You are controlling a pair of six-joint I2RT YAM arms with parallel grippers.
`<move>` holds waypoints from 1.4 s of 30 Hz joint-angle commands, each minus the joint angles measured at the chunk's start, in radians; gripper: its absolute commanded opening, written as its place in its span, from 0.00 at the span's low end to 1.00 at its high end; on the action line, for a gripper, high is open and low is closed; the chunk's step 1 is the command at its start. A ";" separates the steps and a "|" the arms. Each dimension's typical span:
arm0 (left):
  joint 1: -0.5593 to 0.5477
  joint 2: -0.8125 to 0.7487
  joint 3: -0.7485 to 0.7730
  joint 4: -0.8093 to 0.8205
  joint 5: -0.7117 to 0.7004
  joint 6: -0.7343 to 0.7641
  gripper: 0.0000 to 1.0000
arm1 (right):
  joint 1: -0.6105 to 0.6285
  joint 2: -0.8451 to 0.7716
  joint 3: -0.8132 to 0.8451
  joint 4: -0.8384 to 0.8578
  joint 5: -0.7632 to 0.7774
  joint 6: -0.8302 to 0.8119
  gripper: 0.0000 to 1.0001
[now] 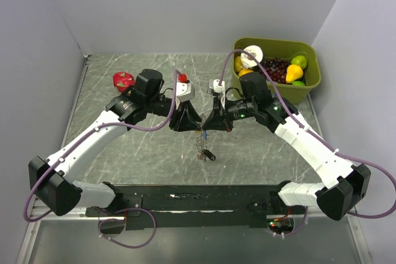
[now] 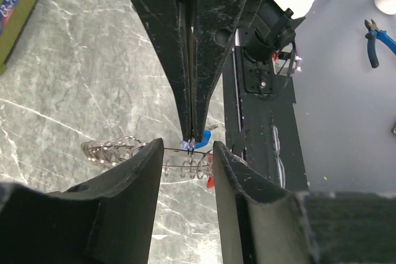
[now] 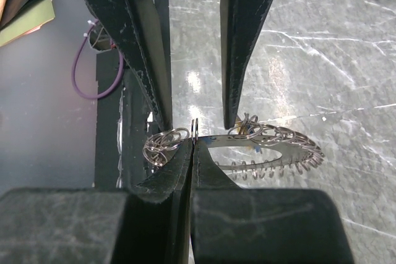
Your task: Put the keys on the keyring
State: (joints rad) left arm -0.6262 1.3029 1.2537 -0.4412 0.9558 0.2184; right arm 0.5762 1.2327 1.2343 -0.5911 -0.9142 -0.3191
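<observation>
My two grippers meet tip to tip above the middle of the table. The left gripper [image 1: 195, 125] [image 2: 189, 151] is closing on the keyring [image 3: 236, 141], a flat oval metal loop strung with many small wire rings, across its width; in the left wrist view the loop shows edge-on [image 2: 176, 149]. The right gripper [image 1: 208, 125] [image 3: 193, 142] is shut on a small split ring [image 3: 194, 129] at the loop's edge. A blue-tagged key [image 2: 209, 137] hangs at that ring, just behind the right gripper's tips [image 2: 192, 144]. A chain of rings [image 1: 200, 143] and a black fob [image 1: 210, 155] dangle below.
A green bin [image 1: 309, 89] of fruit stands at the back right. A red fruit [image 1: 123, 80] lies at the back left and a strawberry [image 1: 182, 78] sits behind the left wrist. A black rail [image 1: 185, 199] runs along the near edge. Grey walls close in both sides.
</observation>
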 commanded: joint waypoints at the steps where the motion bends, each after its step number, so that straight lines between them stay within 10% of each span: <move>1: -0.016 0.019 0.044 -0.017 0.037 0.013 0.42 | 0.004 -0.032 0.007 0.065 -0.031 0.017 0.00; 6: -0.024 0.039 0.055 -0.031 0.023 0.018 0.30 | 0.005 -0.042 0.001 0.074 -0.029 0.021 0.00; 10: -0.024 0.053 0.069 -0.050 0.011 0.013 0.01 | 0.002 -0.048 0.001 0.066 -0.025 0.017 0.00; 20: -0.023 0.022 0.062 -0.033 -0.015 0.006 0.34 | 0.005 -0.053 -0.004 0.065 -0.020 0.012 0.00; 27: -0.024 0.022 0.065 -0.036 -0.020 0.007 0.01 | 0.005 -0.053 -0.007 0.065 -0.022 0.011 0.00; 35: -0.023 -0.022 0.027 0.053 -0.054 -0.027 0.01 | 0.002 -0.058 -0.012 0.077 0.012 0.028 0.00; 42: -0.023 -0.180 -0.226 0.546 -0.081 -0.253 0.01 | -0.041 -0.183 -0.110 0.272 0.121 0.163 0.60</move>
State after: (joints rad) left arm -0.6456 1.2308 1.1233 -0.2718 0.8825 0.1226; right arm 0.5671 1.1484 1.1614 -0.4706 -0.8425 -0.2363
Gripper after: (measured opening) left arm 0.023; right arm 0.472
